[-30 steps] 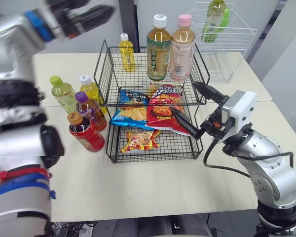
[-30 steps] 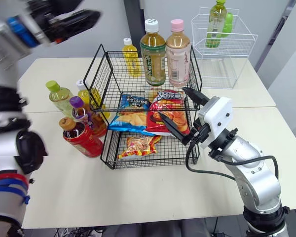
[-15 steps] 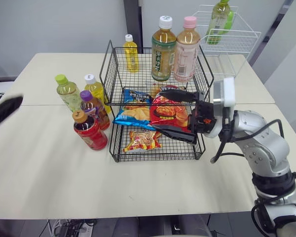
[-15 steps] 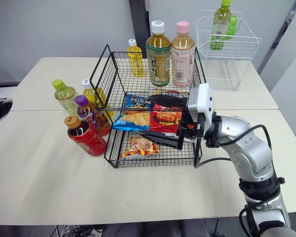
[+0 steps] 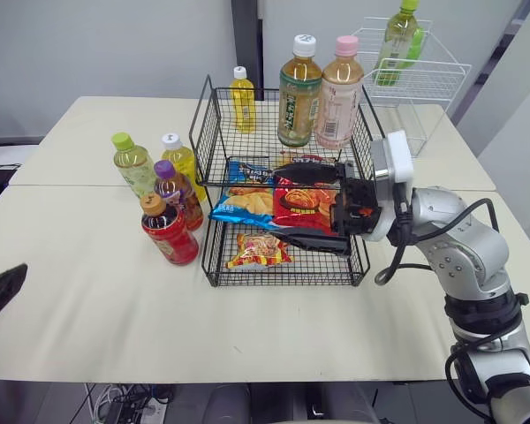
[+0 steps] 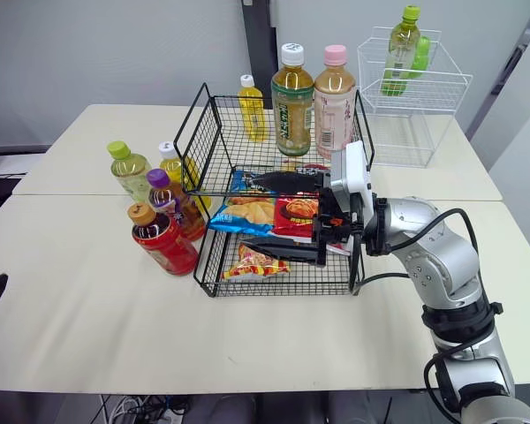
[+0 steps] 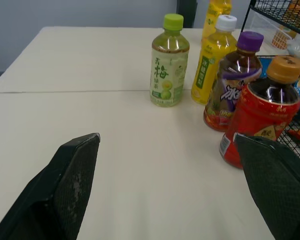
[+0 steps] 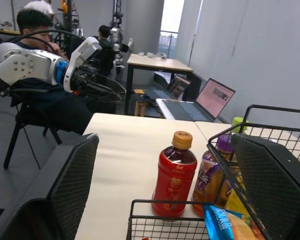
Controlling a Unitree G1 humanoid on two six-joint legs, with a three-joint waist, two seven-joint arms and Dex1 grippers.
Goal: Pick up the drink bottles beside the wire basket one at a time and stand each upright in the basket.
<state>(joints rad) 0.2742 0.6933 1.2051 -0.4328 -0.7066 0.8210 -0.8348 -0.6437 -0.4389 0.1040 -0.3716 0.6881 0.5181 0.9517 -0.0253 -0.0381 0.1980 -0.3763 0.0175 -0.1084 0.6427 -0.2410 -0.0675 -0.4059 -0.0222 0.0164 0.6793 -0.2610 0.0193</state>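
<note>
- Four drink bottles stand upright in a cluster on the surface [image 5: 97, 309], just beside the left wall of the wire basket [image 5: 216, 132]: red bottle [image 5: 169, 234], purple-capped bottle [image 5: 178, 190], white-capped yellow bottle [image 5: 184, 162], green-capped bottle [image 5: 132, 164].
- Upper-tier bottles [image 5: 300, 93]: three, upright.
- Right gripper [image 6: 247, 210]: jaws spread wide, empty, at the basket's front, both fingers level with each other.
- Left gripper [image 7: 165, 140]: jaws wide apart, empty, low over the surface, apart from the cluster.

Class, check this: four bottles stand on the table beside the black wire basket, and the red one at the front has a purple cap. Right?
Wrong cap: the red bottle has an orange cap, as the left wrist view shows; the purple cap sits on the dark bottle behind it. The rest holds.
</note>
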